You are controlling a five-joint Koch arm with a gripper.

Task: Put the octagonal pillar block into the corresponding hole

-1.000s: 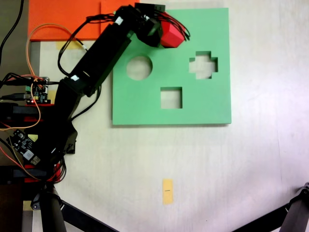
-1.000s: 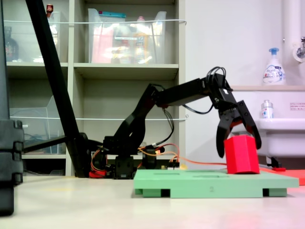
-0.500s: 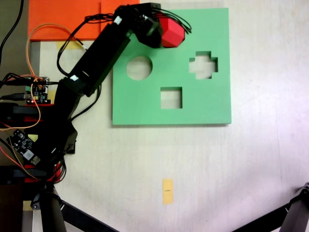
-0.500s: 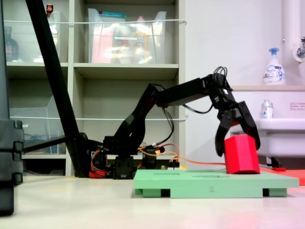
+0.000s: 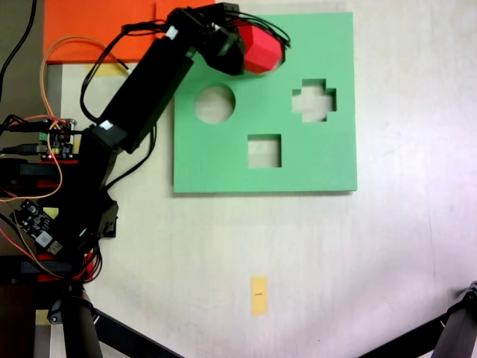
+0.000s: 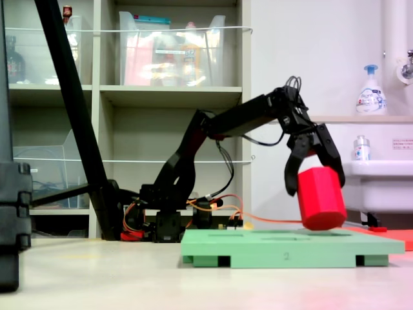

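Note:
My gripper (image 6: 315,187) is shut on the red octagonal pillar block (image 6: 320,200), which hangs tilted with its lower end just above the green foam board (image 6: 284,248). In the first exterior view the block (image 5: 261,46) and gripper (image 5: 250,43) sit over the board's (image 5: 313,171) upper left part. The eight-sided hole is hidden beneath them there. In the second exterior view the board is seen edge-on, so its cut-outs cannot be told apart.
The board shows a round cut-out (image 5: 215,104), a cross-shaped cut-out (image 5: 314,101) and a square cut-out (image 5: 264,151). An orange sheet (image 5: 97,30) lies at the first exterior view's top left. Circuit boards and wires (image 5: 56,142) crowd the arm's base. A yellow tape strip (image 5: 258,295) marks the table.
The arm has risen and lifted the red block off the board's surface. The block now tilts, where it stood upright on the board a second ago.

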